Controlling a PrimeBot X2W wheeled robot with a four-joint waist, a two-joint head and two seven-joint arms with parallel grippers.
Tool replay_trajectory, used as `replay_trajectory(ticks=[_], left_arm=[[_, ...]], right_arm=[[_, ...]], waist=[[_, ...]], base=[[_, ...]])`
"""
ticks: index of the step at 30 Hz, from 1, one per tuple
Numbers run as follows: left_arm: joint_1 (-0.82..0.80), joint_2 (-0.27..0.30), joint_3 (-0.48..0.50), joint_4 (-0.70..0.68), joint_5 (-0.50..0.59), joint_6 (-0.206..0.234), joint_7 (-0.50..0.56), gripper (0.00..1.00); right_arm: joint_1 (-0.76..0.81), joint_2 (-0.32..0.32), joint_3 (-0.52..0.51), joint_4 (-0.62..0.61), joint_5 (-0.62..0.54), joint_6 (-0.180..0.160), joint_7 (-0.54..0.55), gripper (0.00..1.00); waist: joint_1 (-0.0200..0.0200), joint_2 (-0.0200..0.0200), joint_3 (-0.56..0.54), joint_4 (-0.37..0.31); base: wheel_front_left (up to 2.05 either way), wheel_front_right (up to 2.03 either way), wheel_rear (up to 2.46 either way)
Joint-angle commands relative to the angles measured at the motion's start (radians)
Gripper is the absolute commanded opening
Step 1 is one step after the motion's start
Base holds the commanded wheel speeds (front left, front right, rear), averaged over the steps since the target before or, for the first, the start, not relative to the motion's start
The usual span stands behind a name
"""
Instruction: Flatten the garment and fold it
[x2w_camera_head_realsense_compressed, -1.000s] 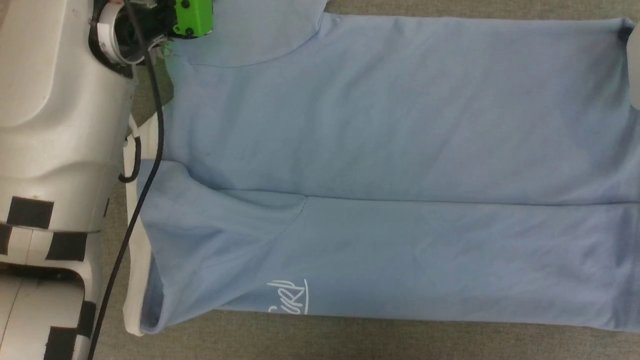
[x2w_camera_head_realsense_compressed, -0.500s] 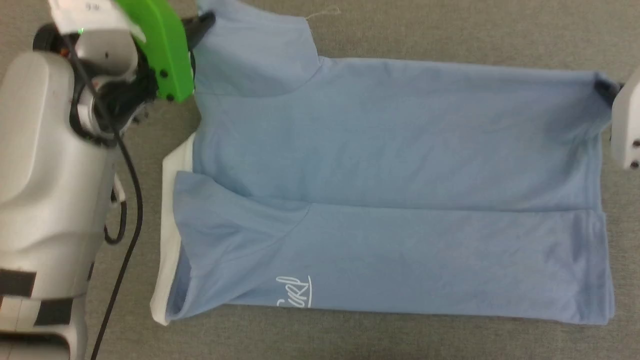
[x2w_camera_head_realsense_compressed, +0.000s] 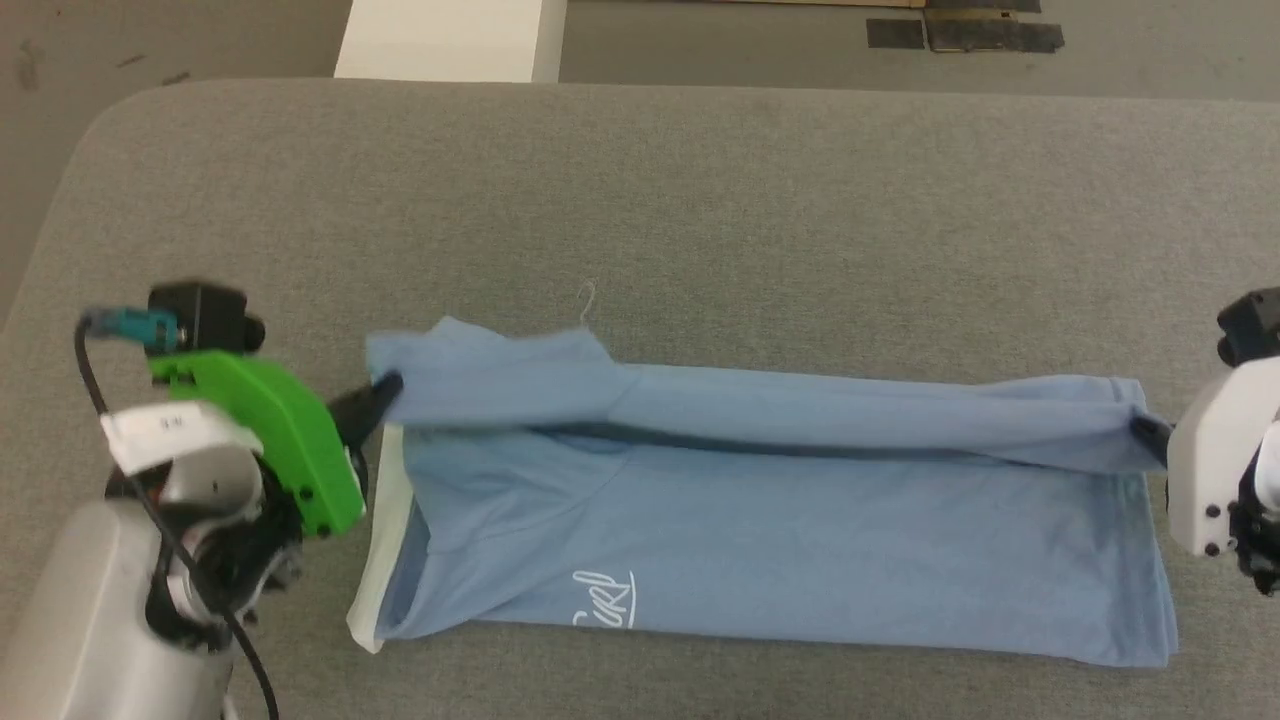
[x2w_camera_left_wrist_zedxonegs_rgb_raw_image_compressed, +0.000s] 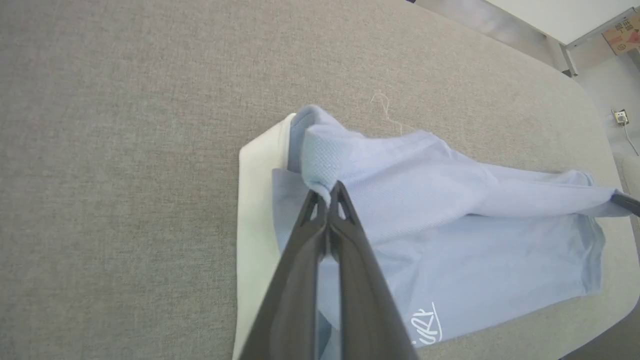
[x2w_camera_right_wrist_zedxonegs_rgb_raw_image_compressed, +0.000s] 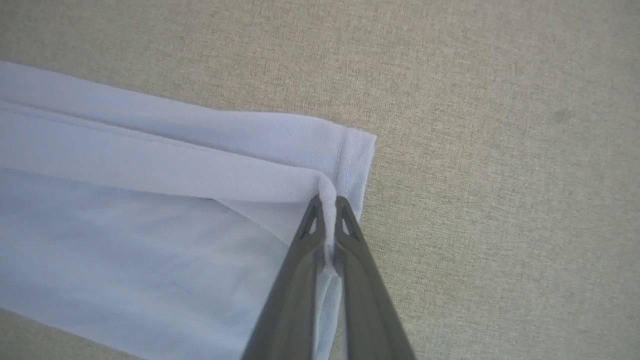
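Grey table (x2w_camera_head_realsense_compressed: 700, 180), blue garment (x2w_camera_head_realsense_compressed: 760, 560), left jaws and right jaws pinching its raised edge

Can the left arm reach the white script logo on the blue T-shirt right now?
Probably not as it stands: the left claw is shut on a lifted edge of the light blue knit T-shirt. The white script logo lies uncovered nearby, so letting go would free the way.
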Motion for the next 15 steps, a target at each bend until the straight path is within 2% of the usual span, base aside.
replay_trajectory(ticks=[1,4,7,15], left_arm=[[0.042,0.004,0.004,-0.003,-0.002,0.013,-0.008,0.0],[0.113,-0.014,0.005,0.01,-0.02,0.023,-0.019,0.0],[0.147,-0.052,-0.008,0.079,-0.046,0.017,-0.033,0.0],[0.118,-0.05,-0.004,0.167,-0.037,0.012,-0.054,0.0]], right_arm=[[0.016,0.007,-0.004,0.002,0.004,-0.001,-0.011,0.0],[0.042,0.016,-0.006,0.014,0.0,-0.001,-0.027,0.0],[0.069,0.034,0.01,0.048,-0.003,-0.001,-0.043,0.0],[0.102,0.061,0.028,0.076,0.0,-0.001,-0.06,0.01]], waist=[[0.0001,0.0,0.008,0.004],[0.0001,0.0,0.022,0.007],[0.0001,0.0,0.044,0.009],[0.0001,0.0,0.048,-0.002]], base=[[0.0,0.0,0.0],[0.0,0.0,0.0],[0.0,0.0,0.0],[0.0,0.0,0.0]])
